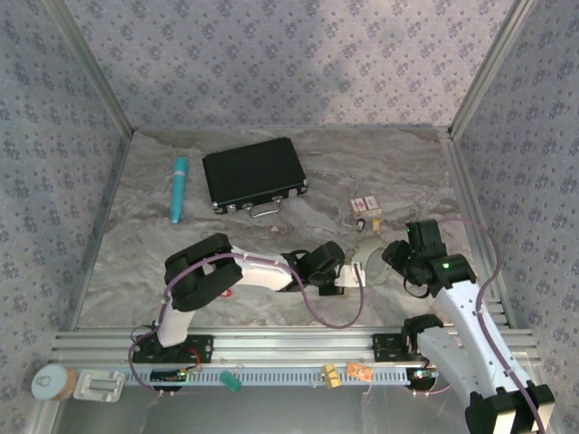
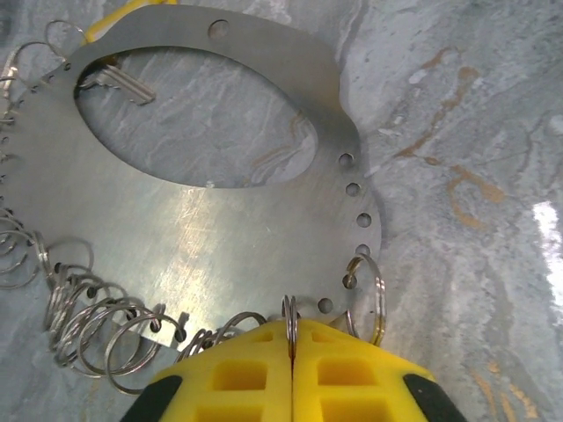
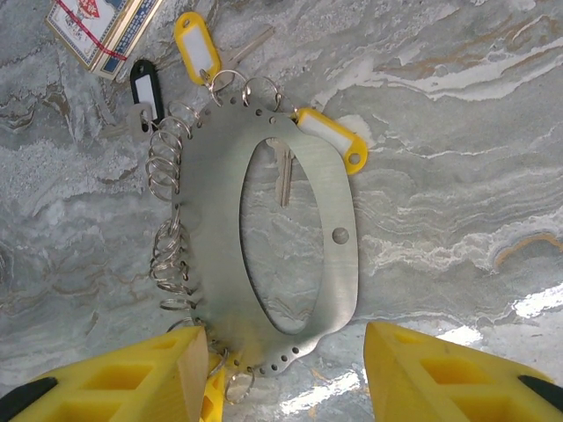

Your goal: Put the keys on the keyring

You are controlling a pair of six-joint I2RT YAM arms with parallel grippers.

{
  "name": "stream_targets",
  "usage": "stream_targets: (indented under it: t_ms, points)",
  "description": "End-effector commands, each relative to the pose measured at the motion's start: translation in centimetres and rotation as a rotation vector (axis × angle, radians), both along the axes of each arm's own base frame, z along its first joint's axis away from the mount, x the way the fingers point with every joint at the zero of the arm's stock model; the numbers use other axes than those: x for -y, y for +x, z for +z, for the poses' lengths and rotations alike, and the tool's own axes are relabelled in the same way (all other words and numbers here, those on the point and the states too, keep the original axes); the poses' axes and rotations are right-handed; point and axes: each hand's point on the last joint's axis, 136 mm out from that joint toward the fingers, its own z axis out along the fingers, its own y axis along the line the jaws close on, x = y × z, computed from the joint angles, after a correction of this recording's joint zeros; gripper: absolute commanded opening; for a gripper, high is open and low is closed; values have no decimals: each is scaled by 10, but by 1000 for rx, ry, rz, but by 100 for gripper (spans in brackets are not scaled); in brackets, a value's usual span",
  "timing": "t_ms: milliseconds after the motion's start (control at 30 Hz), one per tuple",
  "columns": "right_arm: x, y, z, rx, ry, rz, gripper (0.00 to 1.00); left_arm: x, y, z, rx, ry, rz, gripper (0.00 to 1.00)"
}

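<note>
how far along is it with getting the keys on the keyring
Partly done, it seems. Two yellow-tagged keys and a black-tagged key already sit at the keyring plate. In hand: the left end effector is shut on one split ring at the plate's edge; the right end effector is open above the plate, holding no key. Left: many rings along the edge look bare.

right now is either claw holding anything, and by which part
left claw pinches a split ring on the keyring plate edge; right claw is open
</note>
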Motion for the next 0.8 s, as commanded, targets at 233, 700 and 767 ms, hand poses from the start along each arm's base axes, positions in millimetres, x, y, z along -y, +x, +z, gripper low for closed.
stream_targets:
  t_ms: [233, 700, 767]
  points:
    - [-10, 43, 53, 186, -47, 148, 52, -27, 11, 63, -7, -180, 92, 0]
    - [-105, 110, 127, 694, -461, 977, 56, -97, 50, 116, -217, -371, 203, 0]
    - [-122, 107, 122, 710, -523, 1087, 56, -106, 56, 118, -250, -376, 245, 0]
